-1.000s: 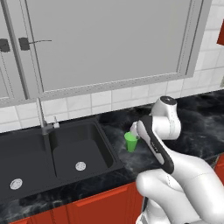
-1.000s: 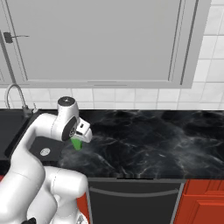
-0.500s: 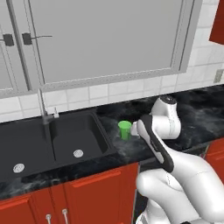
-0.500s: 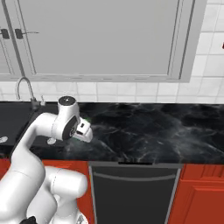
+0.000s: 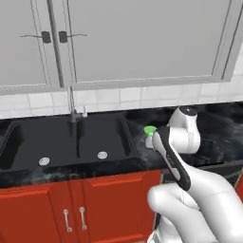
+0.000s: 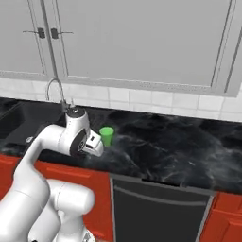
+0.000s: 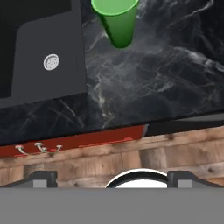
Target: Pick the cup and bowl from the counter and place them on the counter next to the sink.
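Spread wide and empty, claw hangs off the glossy black marble-patterned bench; small bright green plastic cup stands upright there, just beside the dark rectangular sink.

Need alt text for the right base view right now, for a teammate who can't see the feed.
A small green cup stands upright on the black marble counter, just right of the sink with its silver gooseneck faucet. The white arm's wrist is beside the cup without touching it. Grey wall cabinets hang above, red base cabinets below.
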Available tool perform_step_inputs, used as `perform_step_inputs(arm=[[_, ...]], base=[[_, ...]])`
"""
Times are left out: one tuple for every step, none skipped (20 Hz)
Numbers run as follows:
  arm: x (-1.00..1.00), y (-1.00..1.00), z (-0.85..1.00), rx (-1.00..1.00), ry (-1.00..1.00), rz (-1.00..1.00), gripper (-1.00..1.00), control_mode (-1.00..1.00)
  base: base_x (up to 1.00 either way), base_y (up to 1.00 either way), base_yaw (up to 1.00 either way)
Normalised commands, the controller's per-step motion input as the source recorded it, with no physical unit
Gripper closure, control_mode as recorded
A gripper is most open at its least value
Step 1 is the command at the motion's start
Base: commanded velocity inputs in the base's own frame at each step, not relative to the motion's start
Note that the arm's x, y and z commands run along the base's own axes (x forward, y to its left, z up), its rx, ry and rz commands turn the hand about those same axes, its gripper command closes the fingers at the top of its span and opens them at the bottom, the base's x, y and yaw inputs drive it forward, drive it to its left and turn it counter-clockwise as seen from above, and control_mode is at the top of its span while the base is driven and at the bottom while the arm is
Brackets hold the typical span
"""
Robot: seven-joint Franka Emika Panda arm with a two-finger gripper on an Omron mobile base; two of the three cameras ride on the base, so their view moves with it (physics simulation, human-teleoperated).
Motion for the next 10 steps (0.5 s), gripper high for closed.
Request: perform_step_inputs(arm=[[0.00,0.00,0.00,0.00,0.00,0.00,-1.00,1.00],[0.00,0.00,0.00,0.00,0.00,0.00,-1.00,1.00],[0.00,0.00,0.00,0.00,0.00,0.00,-1.00,1.00],[0.00,0.00,0.00,0.00,0.00,0.00,-1.00,1.00],[0.00,0.00,0.00,0.00,0.00,0.00,-1.00,1.00],[0.00,0.00,0.00,0.00,0.00,0.00,-1.00,1.00],[0.00,0.00,0.00,0.00,0.00,0.00,-1.00,1.00],[0.00,0.00,0.00,0.00,0.00,0.00,-1.00,1.00],[0.00,0.00,0.00,0.00,0.00,0.00,-1.00,1.00],[0.00,0.00,0.00,0.00,0.00,0.00,-1.00,1.00]], base=[[0.00,-0.04,0.99],[0.00,0.00,1.00],[0.00,0.00,1.00],[0.00,0.00,1.00],[0.00,0.00,1.00],[0.00,0.00,1.00],[0.00,0.00,1.00],[0.00,0.00,1.00],[0.00,0.00,1.00],[0.00,0.00,1.00]])
